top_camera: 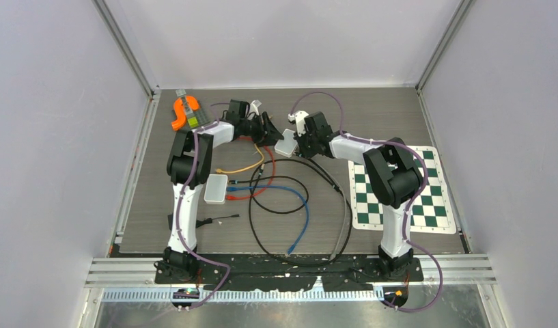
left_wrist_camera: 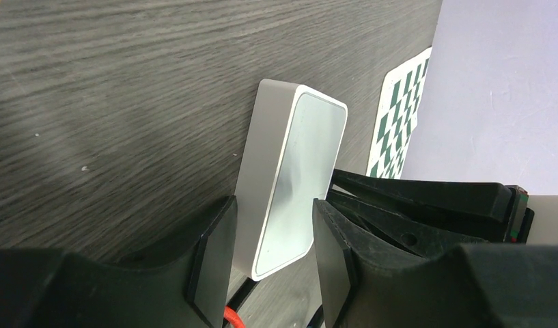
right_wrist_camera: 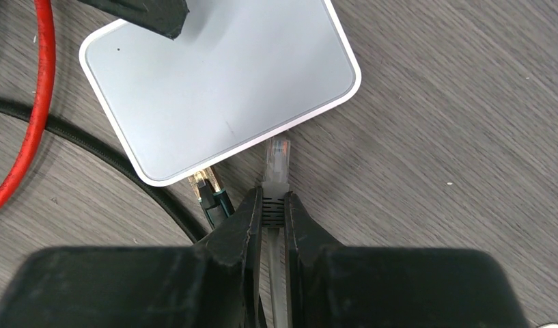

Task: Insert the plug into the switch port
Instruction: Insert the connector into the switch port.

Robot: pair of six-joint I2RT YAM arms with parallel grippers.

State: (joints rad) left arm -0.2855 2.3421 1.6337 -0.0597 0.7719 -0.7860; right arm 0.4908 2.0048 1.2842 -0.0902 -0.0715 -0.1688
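Observation:
The white switch lies flat on the dark table near the back centre. My left gripper is part open at its end; in the left wrist view the two black pads flank the switch. My right gripper is shut on the grey boot of a clear plug. The plug tip points at the port edge of the switch and sits just short of it. A second plug with a dark green boot rests at that same edge, to the left.
A second white box lies left of centre. Black, blue, red and yellow cables loop over the middle of the table. A green checkerboard mat is on the right, an orange tool at the back left.

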